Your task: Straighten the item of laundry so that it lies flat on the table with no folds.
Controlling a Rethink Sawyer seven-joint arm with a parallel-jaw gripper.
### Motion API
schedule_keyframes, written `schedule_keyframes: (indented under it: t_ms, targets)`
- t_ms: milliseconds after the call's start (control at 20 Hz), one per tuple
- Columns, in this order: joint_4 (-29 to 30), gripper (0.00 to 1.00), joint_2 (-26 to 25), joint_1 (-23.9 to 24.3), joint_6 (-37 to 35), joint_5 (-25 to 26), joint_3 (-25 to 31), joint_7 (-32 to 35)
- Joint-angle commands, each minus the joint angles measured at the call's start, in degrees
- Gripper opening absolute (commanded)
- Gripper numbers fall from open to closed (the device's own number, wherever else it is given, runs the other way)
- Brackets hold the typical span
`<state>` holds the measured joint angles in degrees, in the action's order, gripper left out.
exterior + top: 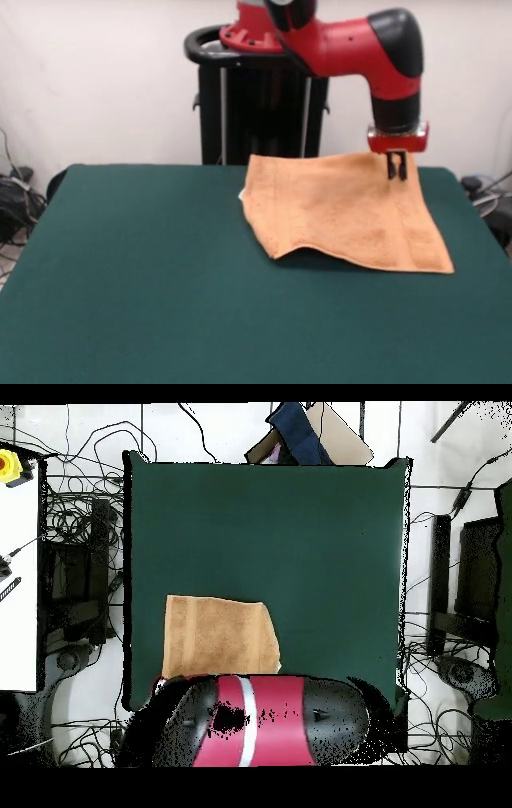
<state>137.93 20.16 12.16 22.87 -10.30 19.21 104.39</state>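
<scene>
The claw (398, 166) hangs from the red arm (352, 40) over the towel's (344, 210) far corner. Its two dark fingers (392, 166) point down, close together with a thin gap between them; whether they pinch cloth or only touch it I cannot tell. The towel spreads out from under the claw across the table (144, 272), mostly flat. The edge farthest from the claw bulges up in a soft fold, and a small white tag (242, 194) shows at the towel's left edge, near the back. Overhead, the arm hides the claw and the towel's (218, 634) nearest edge.
</scene>
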Motion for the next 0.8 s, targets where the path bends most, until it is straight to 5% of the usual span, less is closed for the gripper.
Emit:
schedule_keyframes:
  t_ms: [50, 400, 800]
  targets:
    - [-9.7, 0.0, -3.1, -3.1, -2.9, -4.3, 3.5, 13.6]
    - [-15.1, 0.0, -7.2, -3.3, -1.5, -2.2, 1.1, 11.6]
    - [-11.4, 0.0, -2.2, -6.4, -3.2, -7.2, 5.8, 17.4]
